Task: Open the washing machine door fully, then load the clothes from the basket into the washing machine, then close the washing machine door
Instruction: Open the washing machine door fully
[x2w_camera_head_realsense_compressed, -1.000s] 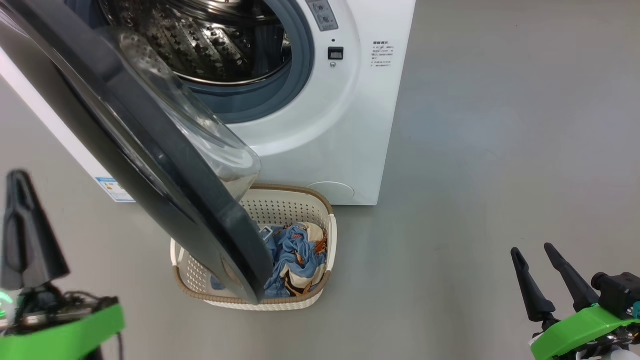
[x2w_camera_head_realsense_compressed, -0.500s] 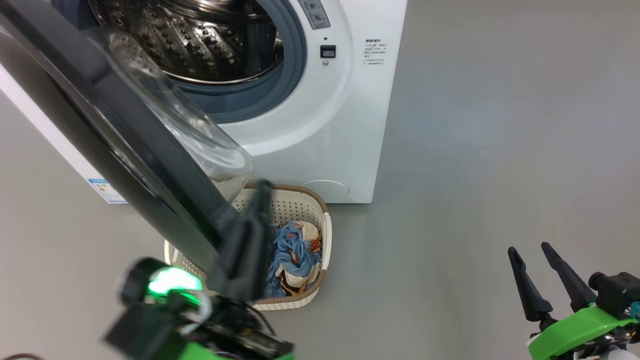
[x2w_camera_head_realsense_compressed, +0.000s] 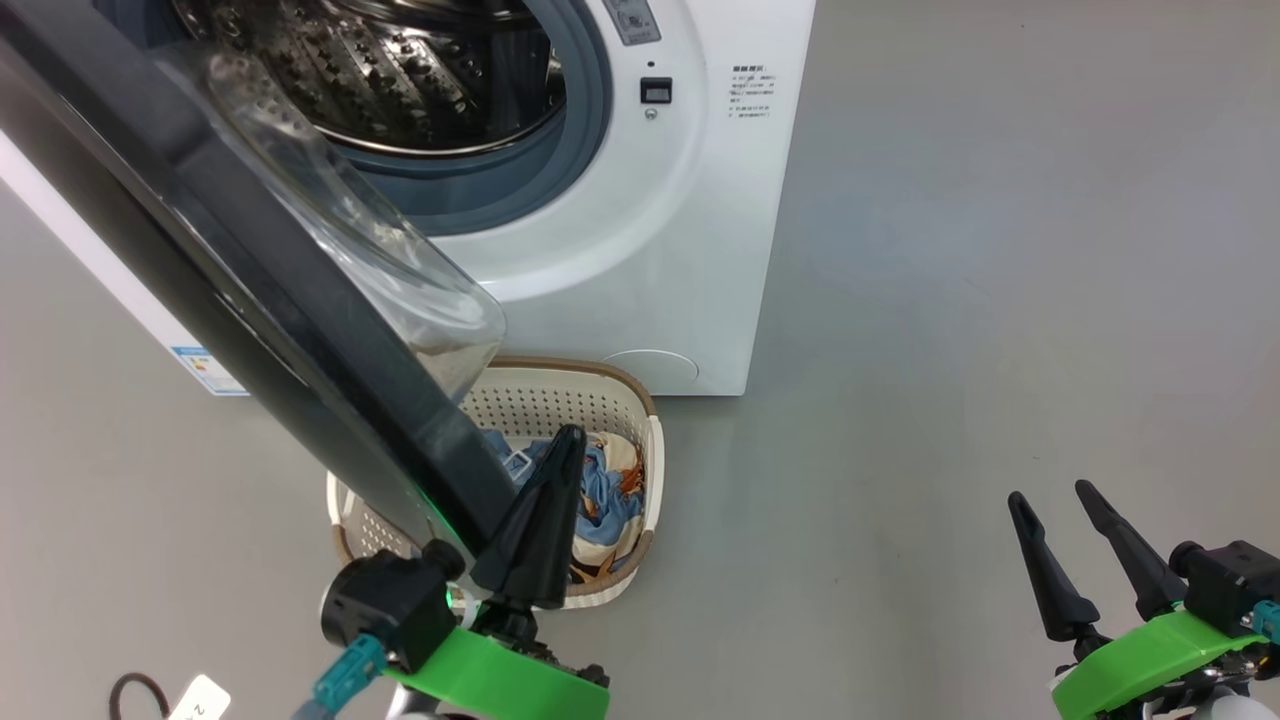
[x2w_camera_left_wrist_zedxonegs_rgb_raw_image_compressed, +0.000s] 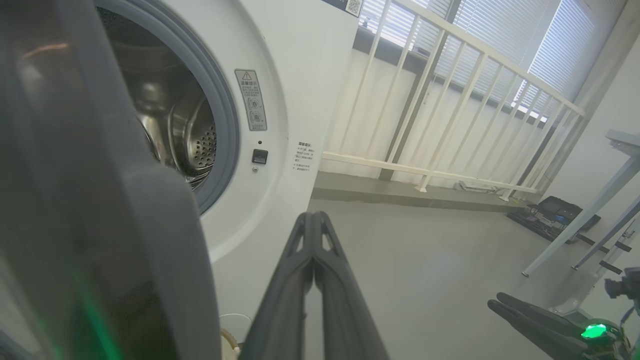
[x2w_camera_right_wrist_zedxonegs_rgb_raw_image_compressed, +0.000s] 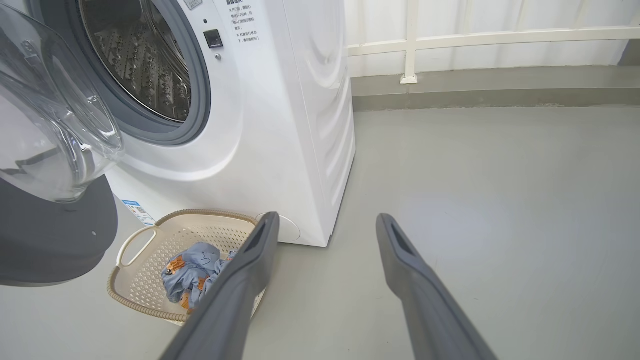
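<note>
Now the left gripper (x2w_camera_head_realsense_compressed: 566, 445), fingers pressed together, has swung in from the far left and stands just beside the lower edge of the washing machine door (x2w_camera_head_realsense_compressed: 250, 270), its tip above the basket (x2w_camera_head_realsense_compressed: 655, 470). Whether it touches the door I can't tell. To me it looks lined up to push the door wider, since the door hangs only partly open, leaning out over the basket and hiding part of the clothes (x2w_camera_head_realsense_compressed: 605, 490) lying in it. The basket sits on the floor close against the front of the washing machine (x2w_camera_head_realsense_compressed: 640, 250). The right gripper (x2w_camera_head_realsense_compressed: 1050, 492) waits well apart at the right, fingers spread, holding nothing. Until the door swings clear, it blocks a straight reach down into the basket.
</note>
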